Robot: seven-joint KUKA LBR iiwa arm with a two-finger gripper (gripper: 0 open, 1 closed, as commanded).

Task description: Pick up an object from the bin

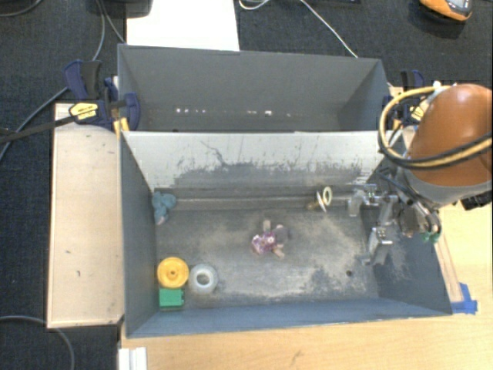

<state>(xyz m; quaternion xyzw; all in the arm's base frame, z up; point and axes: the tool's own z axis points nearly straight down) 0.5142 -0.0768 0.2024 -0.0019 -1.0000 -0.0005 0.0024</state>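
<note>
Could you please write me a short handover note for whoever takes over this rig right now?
Gripper: at the right side of the bin, over bare floor, no thing visibly held.
Things: small purple piece mid-bin; pale ring by the far wall; blue-grey piece far left; yellow disc behind green block beside a clear tape roll, near left corner.
Done: nothing picked. Left: choose one, grasp, lift.
</note>
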